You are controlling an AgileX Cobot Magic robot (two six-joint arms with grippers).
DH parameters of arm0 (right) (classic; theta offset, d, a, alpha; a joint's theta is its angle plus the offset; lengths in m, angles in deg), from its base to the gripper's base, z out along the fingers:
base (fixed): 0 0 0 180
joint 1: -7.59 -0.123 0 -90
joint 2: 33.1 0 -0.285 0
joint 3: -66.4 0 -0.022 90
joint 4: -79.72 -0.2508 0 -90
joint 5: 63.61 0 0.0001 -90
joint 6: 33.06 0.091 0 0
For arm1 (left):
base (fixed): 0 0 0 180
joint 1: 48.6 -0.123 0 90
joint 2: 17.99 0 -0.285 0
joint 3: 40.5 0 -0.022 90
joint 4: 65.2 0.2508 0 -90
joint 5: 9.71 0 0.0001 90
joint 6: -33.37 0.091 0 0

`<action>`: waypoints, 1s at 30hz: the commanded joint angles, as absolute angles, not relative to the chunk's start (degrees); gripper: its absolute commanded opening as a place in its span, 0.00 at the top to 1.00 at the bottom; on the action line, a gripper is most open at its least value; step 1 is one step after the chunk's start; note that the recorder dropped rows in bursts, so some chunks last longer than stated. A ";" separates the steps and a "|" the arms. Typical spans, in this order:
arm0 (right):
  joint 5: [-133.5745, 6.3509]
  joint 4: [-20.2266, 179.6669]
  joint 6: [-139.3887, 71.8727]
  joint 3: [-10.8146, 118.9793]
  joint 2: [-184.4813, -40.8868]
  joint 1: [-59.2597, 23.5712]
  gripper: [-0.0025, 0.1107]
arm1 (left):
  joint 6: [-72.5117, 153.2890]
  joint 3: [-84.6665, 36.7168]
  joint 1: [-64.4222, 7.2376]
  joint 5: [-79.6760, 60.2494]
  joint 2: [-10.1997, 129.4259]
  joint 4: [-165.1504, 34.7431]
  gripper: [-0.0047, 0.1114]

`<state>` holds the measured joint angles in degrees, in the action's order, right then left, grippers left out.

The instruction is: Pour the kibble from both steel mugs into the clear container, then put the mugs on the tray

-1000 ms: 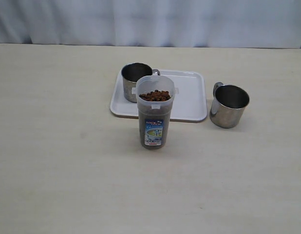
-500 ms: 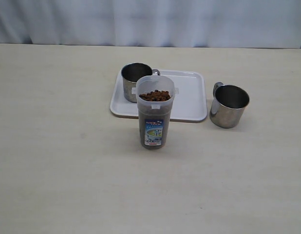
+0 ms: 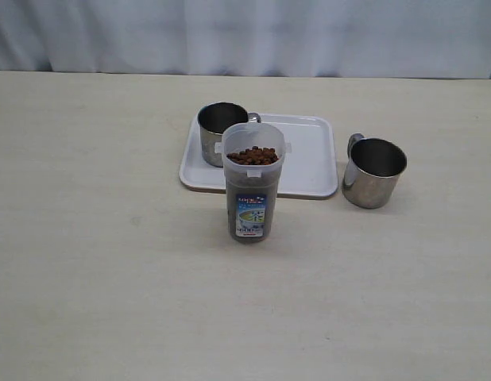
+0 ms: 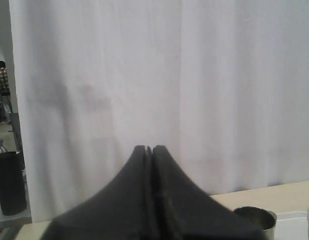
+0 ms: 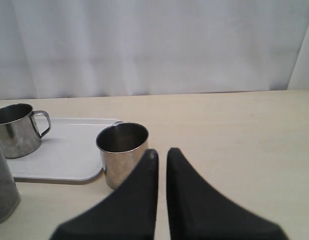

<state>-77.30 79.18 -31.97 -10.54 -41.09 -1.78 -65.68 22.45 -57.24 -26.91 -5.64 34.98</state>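
Observation:
The clear container (image 3: 253,190) stands upright in front of the tray (image 3: 309,159), holding kibble to well below the rim. One steel mug (image 3: 219,133) stands on the tray's left part, behind the container. The other mug (image 3: 373,172) stands on the table just right of the tray, and no kibble shows in it (image 5: 123,152). No gripper appears in the exterior view. My left gripper (image 4: 149,148) is shut on nothing and faces the curtain, with a mug rim (image 4: 254,216) low beside it. My right gripper (image 5: 161,152) is shut, empty, short of the right-hand mug.
A pale curtain (image 3: 245,36) hangs behind the table's far edge. In the right wrist view the tray (image 5: 64,155) with its mug (image 5: 14,129) and the container's wall (image 5: 2,190) lie to one side of the gripper.

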 commanded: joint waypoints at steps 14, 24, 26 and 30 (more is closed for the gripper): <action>-77.19 79.10 -32.42 -10.81 -40.89 -1.91 0.94 | -62.47 27.31 -53.91 -27.39 -10.20 18.25 0.96; -77.19 79.10 -32.42 -10.81 -40.89 -1.91 0.94 | 7.56 36.72 -53.88 -4.72 -10.20 -61.52 0.96; -77.19 79.10 -32.42 -10.81 -40.89 -1.91 0.94 | 12.60 36.72 -53.88 -0.55 -10.20 -60.97 0.96; -77.19 79.10 -32.42 -10.81 -40.89 -1.91 0.94 | 20.76 36.72 -53.88 2.42 -10.20 -60.84 0.96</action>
